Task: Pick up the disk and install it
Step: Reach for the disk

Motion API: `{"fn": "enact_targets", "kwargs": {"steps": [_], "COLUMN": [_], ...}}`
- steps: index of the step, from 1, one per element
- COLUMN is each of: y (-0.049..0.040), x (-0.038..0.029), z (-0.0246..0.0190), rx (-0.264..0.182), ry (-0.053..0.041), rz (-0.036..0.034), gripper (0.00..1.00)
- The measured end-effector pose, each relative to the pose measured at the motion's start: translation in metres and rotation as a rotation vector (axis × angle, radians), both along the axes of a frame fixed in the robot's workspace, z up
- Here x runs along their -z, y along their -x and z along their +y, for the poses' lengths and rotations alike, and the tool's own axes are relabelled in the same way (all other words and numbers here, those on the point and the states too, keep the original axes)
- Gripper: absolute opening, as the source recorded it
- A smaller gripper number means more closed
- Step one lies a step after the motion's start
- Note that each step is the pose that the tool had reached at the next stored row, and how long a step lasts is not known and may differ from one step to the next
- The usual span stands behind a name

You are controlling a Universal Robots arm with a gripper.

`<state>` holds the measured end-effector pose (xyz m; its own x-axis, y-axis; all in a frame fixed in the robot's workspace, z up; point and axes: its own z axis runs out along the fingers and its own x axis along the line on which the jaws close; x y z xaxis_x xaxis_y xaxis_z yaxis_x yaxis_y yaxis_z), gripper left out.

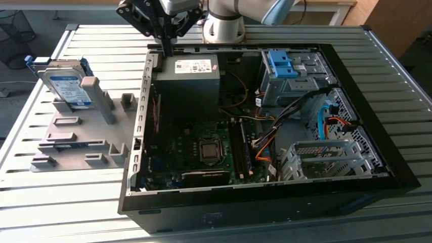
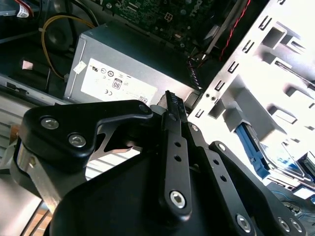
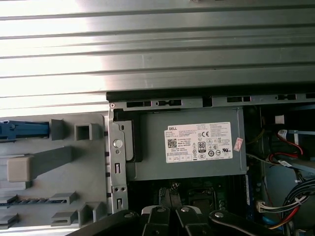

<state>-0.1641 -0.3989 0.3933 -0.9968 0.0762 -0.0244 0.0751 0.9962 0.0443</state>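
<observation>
Looks barely begun. As for the disk (image 1: 66,86): stands on edge in the grey fixture (image 1: 84,142) at the exterior view's left, outside the open computer case (image 1: 401,169), label towards the camera, blue rails along its edges, touched by nothing but its holder. As for the gripper (image 1: 166,49): hangs over the far rim of the case, just above a corner of the power supply (image 1: 190,81) (the dark grey box with the white sticker, plain in both wrist views as well), well apart from the disk. Fingers (image 2: 172,128) pressed together, with nothing clamped between them. Inside the case: a drive cage with a blue latch (image 1: 280,63) by the far wall, and a bare metal bay (image 1: 324,157) nearer the camera, neither visibly carrying the disk. So, by judgement: no pick-up made, no carrying, no seating in any bay. Both halves of the task left to do, the lifting of the disk out of its fixture and the fitting of it into the case.
</observation>
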Motion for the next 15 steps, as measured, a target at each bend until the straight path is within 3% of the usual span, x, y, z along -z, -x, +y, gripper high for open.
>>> {"fn": "enact_targets", "kwargs": {"steps": [15], "y": [0.0039], "x": [0.0001], "z": [0.0], "rx": [0.0], "ry": [0.0], "rz": [0.0], "gripper": [0.11]}}
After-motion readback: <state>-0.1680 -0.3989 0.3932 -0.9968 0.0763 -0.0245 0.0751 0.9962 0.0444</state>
